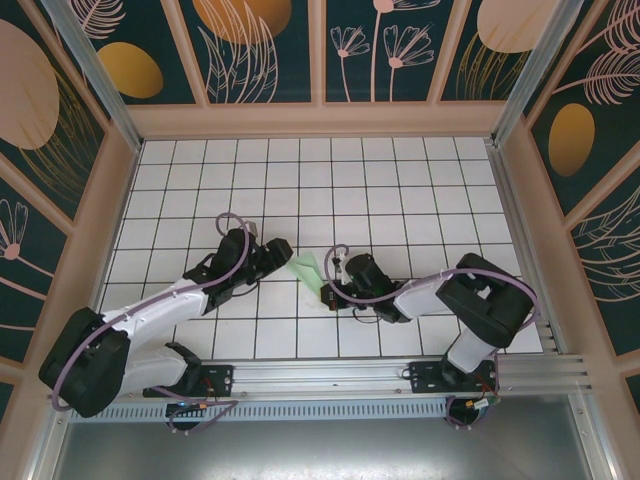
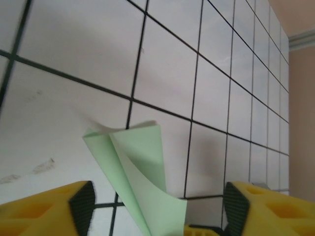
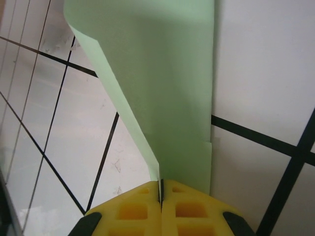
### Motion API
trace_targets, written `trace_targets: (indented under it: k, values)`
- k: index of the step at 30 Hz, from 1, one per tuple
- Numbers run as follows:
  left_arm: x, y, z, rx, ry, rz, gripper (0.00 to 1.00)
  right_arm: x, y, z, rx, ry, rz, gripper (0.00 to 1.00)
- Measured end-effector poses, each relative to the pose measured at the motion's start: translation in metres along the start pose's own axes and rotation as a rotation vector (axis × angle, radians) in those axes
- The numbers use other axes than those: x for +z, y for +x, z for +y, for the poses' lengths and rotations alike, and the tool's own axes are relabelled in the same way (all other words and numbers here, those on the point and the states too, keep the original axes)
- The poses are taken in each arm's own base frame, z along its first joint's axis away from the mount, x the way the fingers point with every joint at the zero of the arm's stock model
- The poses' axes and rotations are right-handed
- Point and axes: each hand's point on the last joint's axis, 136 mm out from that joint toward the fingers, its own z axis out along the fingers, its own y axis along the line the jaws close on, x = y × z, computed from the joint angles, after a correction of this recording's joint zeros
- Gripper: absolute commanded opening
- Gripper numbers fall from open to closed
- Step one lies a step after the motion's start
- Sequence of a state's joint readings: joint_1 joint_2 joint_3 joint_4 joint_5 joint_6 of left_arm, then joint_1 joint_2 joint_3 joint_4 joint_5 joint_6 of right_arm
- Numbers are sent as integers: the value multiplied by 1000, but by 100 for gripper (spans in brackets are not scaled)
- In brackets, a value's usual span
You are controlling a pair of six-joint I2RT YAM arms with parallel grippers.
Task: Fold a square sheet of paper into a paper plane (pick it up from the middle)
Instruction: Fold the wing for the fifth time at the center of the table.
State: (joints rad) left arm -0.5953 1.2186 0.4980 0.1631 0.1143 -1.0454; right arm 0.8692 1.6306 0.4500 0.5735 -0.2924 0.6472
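paper plane (image 3: 162, 88) top: cut off, upper edge of frame
paper plane lower end, left wrist: cut off, bottom edge

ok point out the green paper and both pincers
green paper (image 3: 162, 88), right wrist view, middle of folded face
right pincer (image 3: 161, 189), right wrist view, seam between closed tips
left pincer (image 2: 158, 201), left wrist view, midway between open tips

Right gripper (image 3: 161, 189): yellow fingers pressed together, pinching an edge of the pale green sheet of paper (image 3: 162, 88). The sheet extends up and away from the fingers in overlapping folded layers. White tiled table (image 3: 261, 64) with black grid lines lies behind it.
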Motion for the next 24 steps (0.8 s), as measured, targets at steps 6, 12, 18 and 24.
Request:
trace_targets:
  k: [6, 12, 18, 24]
  values:
    - [5, 20, 0, 3, 86, 72, 47, 1, -1, 1, 77, -51, 48, 1]
    - [11, 33, -11, 15, 179, 135, 46, 8, -3, 5, 113, -70, 79, 1]
    - [19, 45, -24, 34, 251, 187, 46, 11, -5, 7, 146, -78, 97, 2]
    - [30, 61, -27, 42, 267, 236, 47, 12, -5, 7, 169, -79, 103, 2]
